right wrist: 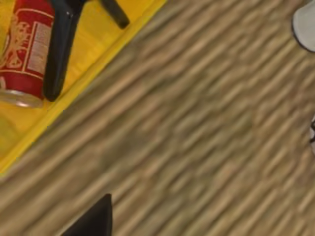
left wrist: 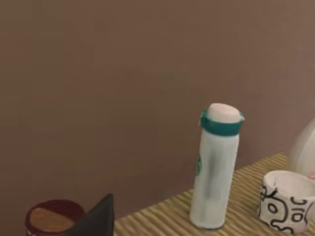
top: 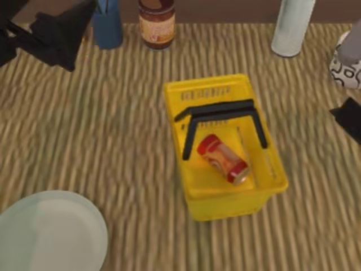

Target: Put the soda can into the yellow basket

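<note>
The soda can (top: 223, 158), red with a cream-and-orange label and a silver top, lies on its side on the floor of the yellow basket (top: 265, 199), under the black handles (top: 221, 110). In the right wrist view the soda can (right wrist: 24, 49) lies behind one handle, inside the yellow basket (right wrist: 93, 73). My right gripper (top: 348, 117) is to the right of the basket and holding nothing that I can see. My left gripper (top: 56, 34) is parked at the back left corner.
A brown jar (top: 157, 22), a blue container (top: 107, 22) and a white bottle (top: 292, 25) stand along the back edge. A black-and-white patterned cup (top: 345, 70) sits at the back right. A pale plate (top: 48, 234) lies at the front left.
</note>
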Available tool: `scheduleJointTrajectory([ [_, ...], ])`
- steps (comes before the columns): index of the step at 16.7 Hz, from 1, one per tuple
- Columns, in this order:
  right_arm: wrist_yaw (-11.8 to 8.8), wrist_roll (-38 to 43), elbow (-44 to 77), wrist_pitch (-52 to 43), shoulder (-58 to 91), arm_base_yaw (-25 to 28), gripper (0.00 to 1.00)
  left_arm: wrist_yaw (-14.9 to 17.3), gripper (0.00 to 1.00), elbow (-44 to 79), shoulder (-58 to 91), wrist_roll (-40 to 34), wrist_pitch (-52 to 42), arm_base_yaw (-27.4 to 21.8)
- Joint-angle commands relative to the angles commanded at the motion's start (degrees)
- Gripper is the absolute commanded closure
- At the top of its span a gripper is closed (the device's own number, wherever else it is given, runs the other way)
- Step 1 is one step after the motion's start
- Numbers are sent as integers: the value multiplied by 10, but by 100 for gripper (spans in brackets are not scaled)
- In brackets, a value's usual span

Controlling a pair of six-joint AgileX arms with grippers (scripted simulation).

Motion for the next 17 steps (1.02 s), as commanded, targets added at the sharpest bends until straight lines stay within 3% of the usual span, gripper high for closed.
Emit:
scheduleJointTrajectory([
  [6, 1, -158, 349, -231, 360, 96, 0, -193, 0, -227, -380, 11, -169, 42],
  [10, 3, -236, 523, -341, 529, 143, 0, -295, 0, -346, -571, 33, -245, 59],
  [13, 4, -271, 599, -389, 599, 165, 0, -341, 0, -397, -651, 48, -273, 65],
  [17, 4, -283, 622, -405, 620, 172, 0, -355, 0, -413, -677, 54, -281, 67],
])
